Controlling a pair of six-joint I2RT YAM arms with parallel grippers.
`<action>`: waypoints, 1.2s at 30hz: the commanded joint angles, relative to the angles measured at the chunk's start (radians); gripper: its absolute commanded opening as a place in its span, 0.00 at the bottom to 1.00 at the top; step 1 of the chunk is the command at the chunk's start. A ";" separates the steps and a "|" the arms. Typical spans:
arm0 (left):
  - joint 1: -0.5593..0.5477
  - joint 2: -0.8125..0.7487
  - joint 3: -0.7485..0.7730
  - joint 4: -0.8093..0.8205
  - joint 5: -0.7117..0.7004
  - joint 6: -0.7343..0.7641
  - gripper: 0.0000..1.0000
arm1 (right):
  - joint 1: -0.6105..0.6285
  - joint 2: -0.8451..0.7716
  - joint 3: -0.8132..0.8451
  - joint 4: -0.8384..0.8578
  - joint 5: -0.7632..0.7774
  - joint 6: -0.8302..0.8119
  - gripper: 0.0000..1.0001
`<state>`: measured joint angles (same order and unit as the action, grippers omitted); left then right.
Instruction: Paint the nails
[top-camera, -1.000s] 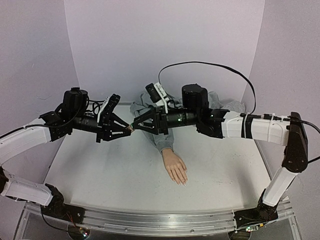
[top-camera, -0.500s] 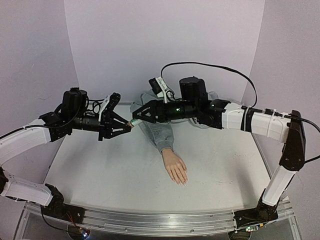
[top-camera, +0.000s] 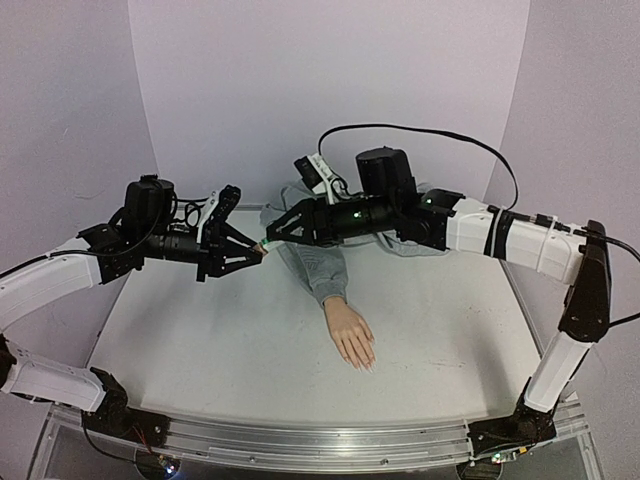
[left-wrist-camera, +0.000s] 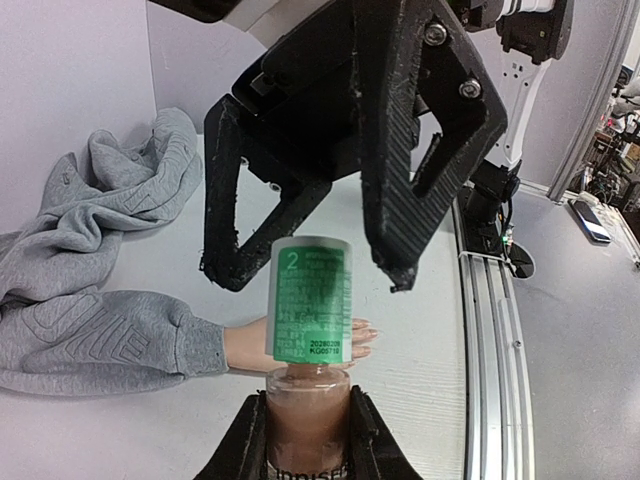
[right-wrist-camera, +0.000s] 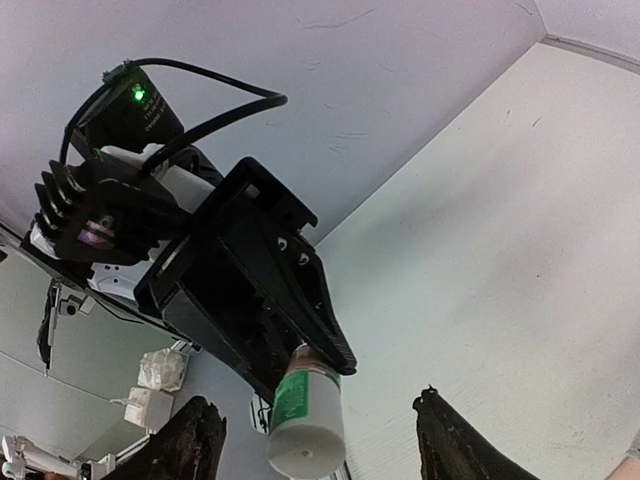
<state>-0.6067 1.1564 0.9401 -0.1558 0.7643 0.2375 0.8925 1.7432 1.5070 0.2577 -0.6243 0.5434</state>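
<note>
Nails (top-camera: 366, 366): pale tips on the fingers of the mannequin hand (top-camera: 350, 335), which lies palm down on the white table (top-camera: 200, 340) with its fingers pointing towards the arm bases. They are too small to show whether any carry paint.

Left gripper (top-camera: 257, 255): raised above the table, left of the mannequin hand and farther from the arm bases. It is clamped on the glass body of the bottle (left-wrist-camera: 308, 405), with one finger pressed against each side in the left wrist view.

Bottle: small, held in the air with its cap end turned towards the right arm. A brownish-pink liquid shows through the glass and fills the part that is visible.

Cap (left-wrist-camera: 310, 300): a whitish cylinder wrapped in a green printed label, seated on the bottle's neck. In the left wrist view it hides the middle of the mannequin hand lying beyond it.

Right gripper (top-camera: 270, 239): also in the air, left of and beyond the mannequin hand, facing the left gripper tip to tip. Its jaws are spread, with one finger on each side of the cap and a gap showing on both sides. It holds nothing.

Sweatshirt (top-camera: 320, 265): grey, bunched by the back wall beyond the mannequin hand. One sleeve runs forward and ends at the wrist of the mannequin hand.
</note>
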 joint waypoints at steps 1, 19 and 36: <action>0.005 -0.031 0.005 0.053 0.013 0.002 0.00 | 0.009 -0.010 0.050 0.017 -0.026 -0.010 0.63; 0.005 -0.028 0.005 0.053 0.019 0.003 0.00 | 0.018 0.029 0.071 0.017 -0.044 -0.017 0.48; 0.005 -0.027 0.003 0.053 0.018 0.004 0.00 | 0.021 0.005 0.059 0.018 -0.046 -0.024 0.08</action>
<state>-0.6067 1.1564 0.9401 -0.1558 0.7662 0.2379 0.9058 1.7718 1.5345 0.2459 -0.6518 0.5297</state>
